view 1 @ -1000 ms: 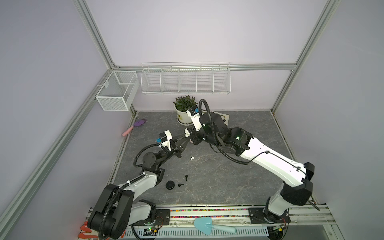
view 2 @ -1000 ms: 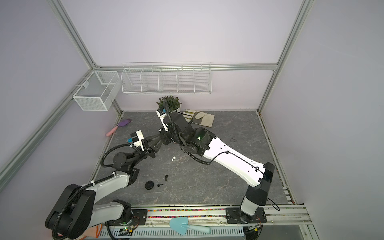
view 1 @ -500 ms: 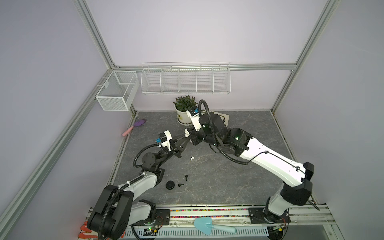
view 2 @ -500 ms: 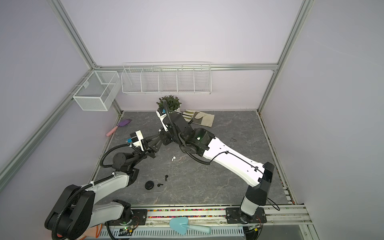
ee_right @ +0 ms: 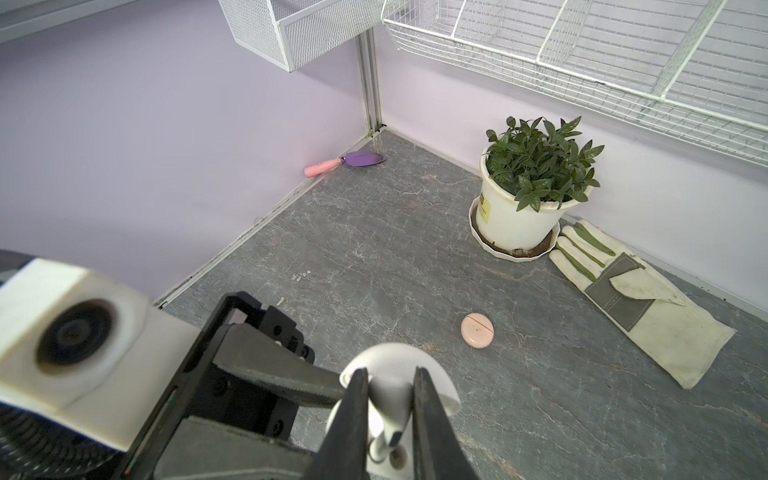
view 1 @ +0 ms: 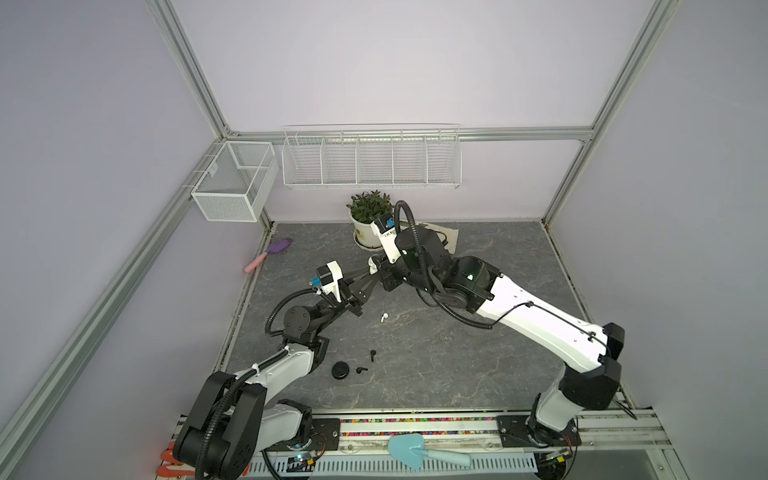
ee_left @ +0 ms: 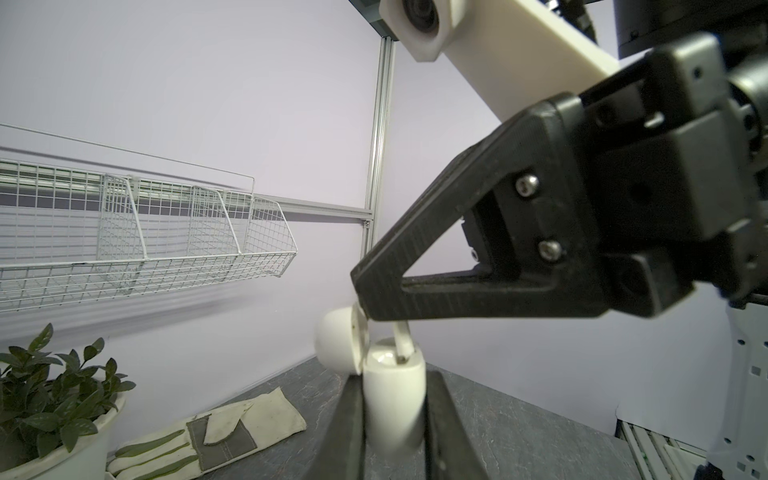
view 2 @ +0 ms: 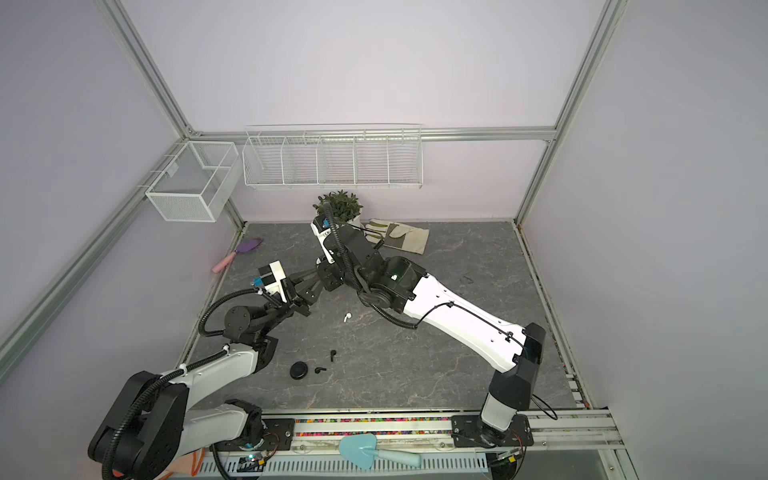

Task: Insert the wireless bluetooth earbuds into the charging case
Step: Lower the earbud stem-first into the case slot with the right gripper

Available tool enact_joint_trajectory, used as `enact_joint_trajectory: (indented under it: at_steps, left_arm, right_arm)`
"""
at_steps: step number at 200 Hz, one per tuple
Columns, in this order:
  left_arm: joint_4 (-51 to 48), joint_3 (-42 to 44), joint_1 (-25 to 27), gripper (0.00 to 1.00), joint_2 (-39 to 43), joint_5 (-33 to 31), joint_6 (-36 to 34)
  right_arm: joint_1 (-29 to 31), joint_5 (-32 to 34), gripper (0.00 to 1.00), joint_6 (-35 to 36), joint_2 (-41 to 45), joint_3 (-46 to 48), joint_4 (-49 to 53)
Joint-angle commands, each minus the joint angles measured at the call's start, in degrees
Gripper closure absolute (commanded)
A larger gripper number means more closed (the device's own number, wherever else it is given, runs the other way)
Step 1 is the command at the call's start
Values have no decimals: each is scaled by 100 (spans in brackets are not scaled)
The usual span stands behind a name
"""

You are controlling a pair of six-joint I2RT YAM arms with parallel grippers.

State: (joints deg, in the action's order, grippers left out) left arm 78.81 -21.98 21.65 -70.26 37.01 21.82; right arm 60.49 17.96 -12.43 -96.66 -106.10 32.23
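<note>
Left gripper (ee_left: 394, 379) was clenched on the white charging case (ee_left: 395, 417), one finger on each side of its rounded body, and it held the case above the table (view 1: 457, 374) with the lid (ee_left: 336, 347) swung open to one side. Lower on the table lay a closed black case (view 1: 340, 369), one black earbud (view 1: 362, 369) just beside it, a second black earbud (view 1: 372, 354) near that, and a loose white earbud (view 1: 383, 329) further back. To the right, the right gripper (ee_right: 390, 374) was closed on the head of the white earbud (ee_right: 388, 415), whose stem tip was at the mouth of a socket in the open case. How deep it sat I could not tell. Such an earbud seemed very light, stiff and smooth, so I judged it could slip or twist out of a hard pinch. The head looked like the right place to hold, because the stem stayed free to enter the socket. The glossy case could also turn between the fingers under a push, so I would press gently and straight down.
</note>
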Motion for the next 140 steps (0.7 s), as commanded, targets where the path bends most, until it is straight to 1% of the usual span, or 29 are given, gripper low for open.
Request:
enact_joint_trajectory:
  at_steps: [1, 140]
  left_arm:
    - [232, -26, 12, 100, 130, -87, -3]
    - [230, 27, 10, 100, 215, -203, -43]
  right_arm:
    - [17, -29, 82, -23, -37, 140, -106]
    - [32, 3, 81, -4, 81, 327, -108]
